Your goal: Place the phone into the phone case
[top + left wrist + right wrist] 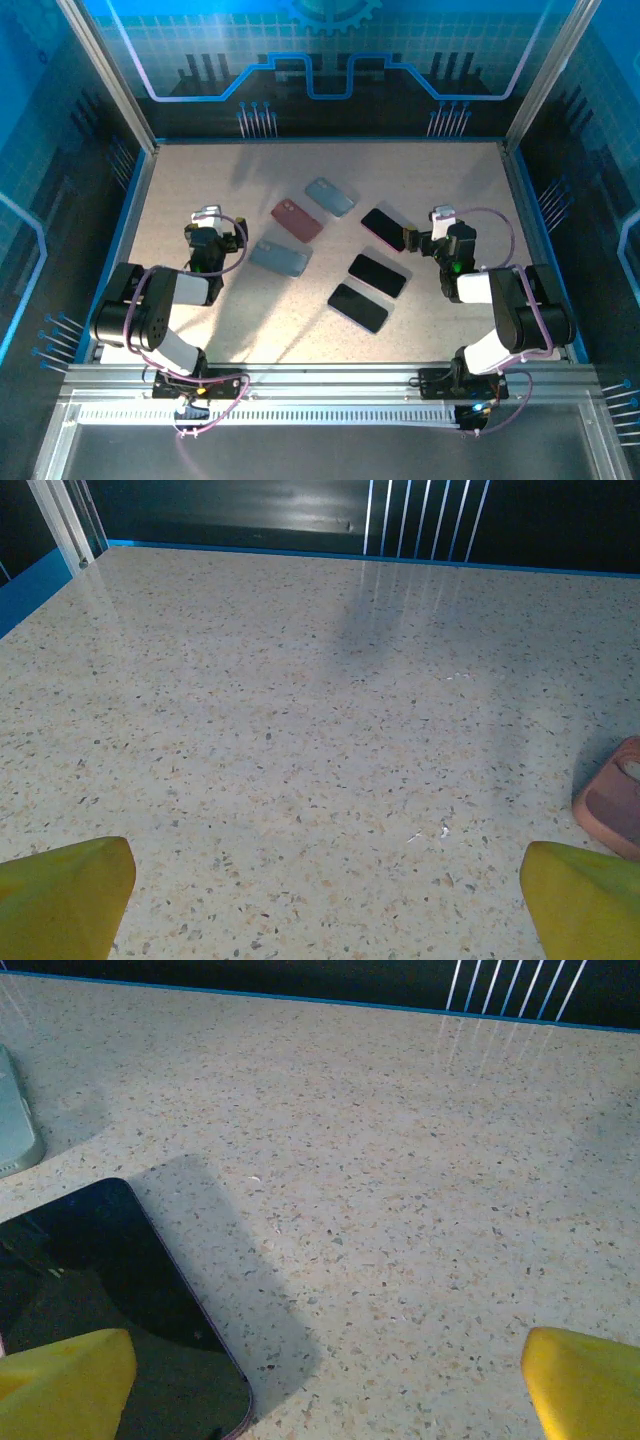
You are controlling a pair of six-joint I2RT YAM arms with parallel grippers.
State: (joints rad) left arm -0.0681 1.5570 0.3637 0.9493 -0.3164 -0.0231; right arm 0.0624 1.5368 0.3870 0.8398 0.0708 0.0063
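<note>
Well, both sets of jaws stand spread wide. The nearest phone [110,1300] lies just left of the right gripper [327,1385], its long axis slanting away leftward; the red case [615,810] lies right of the left gripper [325,900].

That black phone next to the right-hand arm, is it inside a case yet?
Out. The phone lies bare and flat on the table, dark screen up, with only a thin rim around it.
</note>
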